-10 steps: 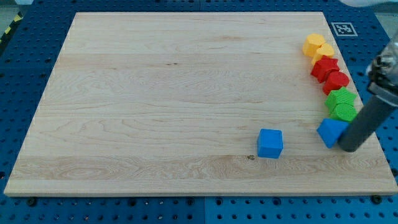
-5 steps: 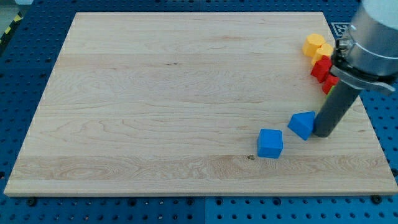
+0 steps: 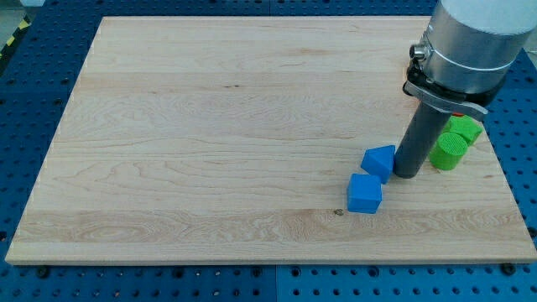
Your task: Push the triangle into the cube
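A blue triangle block [image 3: 380, 160] lies on the wooden board [image 3: 210, 126], just above and to the right of a blue cube [image 3: 364, 193]. The two look almost touching at a corner; I cannot tell if they touch. My tip [image 3: 408, 174] stands against the triangle's right side. The rod rises from it to the grey arm body [image 3: 466, 42] at the view's top right.
Two green blocks [image 3: 453, 143] sit right of the rod near the board's right edge. A sliver of a red block shows just under the arm body; the arm hides whatever else lies there.
My tip has moved left and slightly up, pushing the blue triangle from the right edge toward the blue cube. The arm body now covers the yellow and red blocks. The cube has not moved.
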Available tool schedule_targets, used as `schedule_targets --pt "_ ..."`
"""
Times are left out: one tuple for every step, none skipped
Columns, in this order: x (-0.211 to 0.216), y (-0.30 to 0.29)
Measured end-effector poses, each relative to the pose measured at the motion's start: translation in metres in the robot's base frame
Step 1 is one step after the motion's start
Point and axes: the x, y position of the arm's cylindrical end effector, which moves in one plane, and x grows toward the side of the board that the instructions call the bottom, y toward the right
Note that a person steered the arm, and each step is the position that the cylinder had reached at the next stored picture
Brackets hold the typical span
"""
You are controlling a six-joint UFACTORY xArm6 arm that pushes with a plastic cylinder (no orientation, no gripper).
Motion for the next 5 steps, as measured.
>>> schedule_targets --pt "-0.012 -0.01" --pt "-0.042 -0.01" --pt "-0.039 -0.011" --pt "-0.024 -0.012" --pt "-0.014 -0.013"
